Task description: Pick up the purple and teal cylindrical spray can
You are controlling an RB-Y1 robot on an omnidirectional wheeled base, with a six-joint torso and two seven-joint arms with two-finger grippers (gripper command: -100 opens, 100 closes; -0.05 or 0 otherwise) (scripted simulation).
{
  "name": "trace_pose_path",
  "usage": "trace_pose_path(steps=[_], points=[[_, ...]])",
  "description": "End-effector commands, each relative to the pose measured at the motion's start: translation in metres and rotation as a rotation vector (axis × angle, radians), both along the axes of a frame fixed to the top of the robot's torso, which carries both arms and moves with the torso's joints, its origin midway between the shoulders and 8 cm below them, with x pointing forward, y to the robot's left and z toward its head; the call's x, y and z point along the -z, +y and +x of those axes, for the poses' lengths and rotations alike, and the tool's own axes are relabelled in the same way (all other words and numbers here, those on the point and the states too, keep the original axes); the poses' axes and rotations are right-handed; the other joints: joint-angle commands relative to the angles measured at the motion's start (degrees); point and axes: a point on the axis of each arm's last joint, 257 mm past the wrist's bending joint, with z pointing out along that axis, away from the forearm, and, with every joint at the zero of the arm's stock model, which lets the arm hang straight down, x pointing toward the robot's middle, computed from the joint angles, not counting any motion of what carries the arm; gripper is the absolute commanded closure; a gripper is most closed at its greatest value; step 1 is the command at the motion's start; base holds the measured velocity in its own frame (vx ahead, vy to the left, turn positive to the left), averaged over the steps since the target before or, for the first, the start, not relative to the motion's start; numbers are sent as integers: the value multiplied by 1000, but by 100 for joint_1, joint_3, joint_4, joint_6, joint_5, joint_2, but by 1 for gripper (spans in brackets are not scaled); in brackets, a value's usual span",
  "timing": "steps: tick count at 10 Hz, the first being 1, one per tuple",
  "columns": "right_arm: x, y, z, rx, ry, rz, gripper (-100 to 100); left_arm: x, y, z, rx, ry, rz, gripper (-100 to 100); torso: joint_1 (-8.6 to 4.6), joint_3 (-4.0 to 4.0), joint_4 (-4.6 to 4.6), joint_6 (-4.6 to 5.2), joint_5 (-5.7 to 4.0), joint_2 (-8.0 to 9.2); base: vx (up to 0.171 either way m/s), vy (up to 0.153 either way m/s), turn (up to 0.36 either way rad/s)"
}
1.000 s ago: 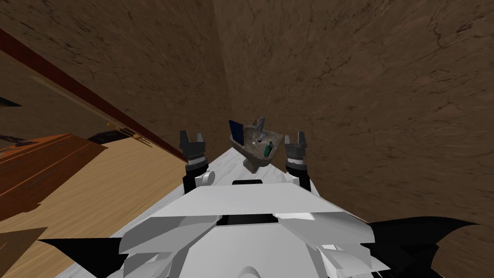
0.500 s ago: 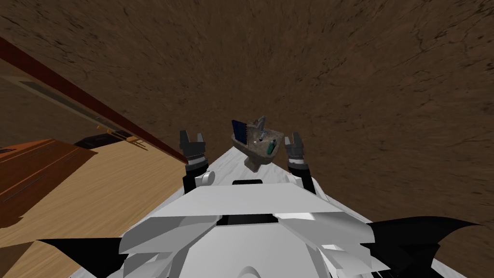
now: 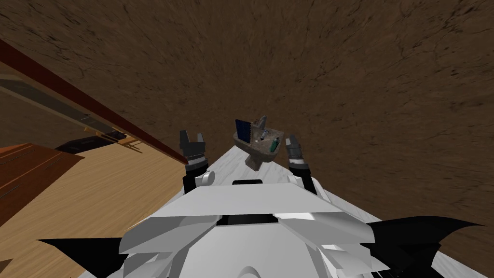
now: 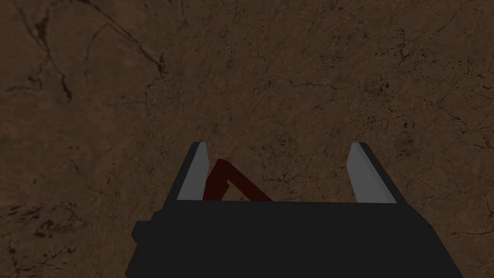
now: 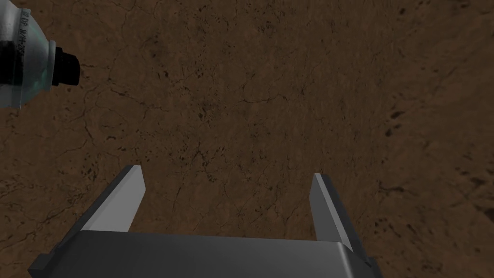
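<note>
Spray can (image 3: 274, 143) first: it's up on the small brown basin (image 3: 250, 151), on the edge nearest the robot's right arm, and from the head camera it shows as a little teal sliver; whether it stands or lies I cannot tell. From the right wrist camera the can (image 5: 21, 62) looks pale grey with a teal tinge, a dark band round the body and a black nozzle (image 5: 65, 69) poking out of its end. It's off to one side of the right gripper (image 5: 226, 171), beyond the finger on that side and not between the two, nothing touching it. That pincer is spread wide with only brown wall in the gap. In the head view the right gripper (image 3: 291, 141) hangs just beside the basin, close to the can. On the basin there's also a grey tap (image 3: 262, 124) at the back and a dark blue upright item (image 3: 242, 130) on the far side from the can. Out to the other side, the left gripper (image 3: 192, 135) is held up well apart from the basin; its wrist camera shows the left gripper (image 4: 278, 144) gaping open too, with a dark red strip (image 4: 226, 181) showing low between the fingers. Brown cracked wall (image 3: 362, 96) rises behind, with wooden floor (image 3: 111, 183) and an orange-brown cabinet (image 3: 29, 164) away to the robot's left.
</note>
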Motion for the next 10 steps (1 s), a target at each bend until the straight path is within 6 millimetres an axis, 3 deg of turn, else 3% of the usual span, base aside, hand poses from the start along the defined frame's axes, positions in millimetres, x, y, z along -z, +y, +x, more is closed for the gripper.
trace_pose_path(steps=[1, 10], points=[[7, -6, 2, 45, 32, -46, -100, 0, 0, 0, 0, 0, 0, 0, 0, 0, 0, 0, 0, 0, -30, 112, -94], [73, -60, 3, 295, 253, -395, -100, 0, 0, 0, 0, 0, 0, 0, 1, -13, -5, -1, 1, -24, 2, 117, -42]])
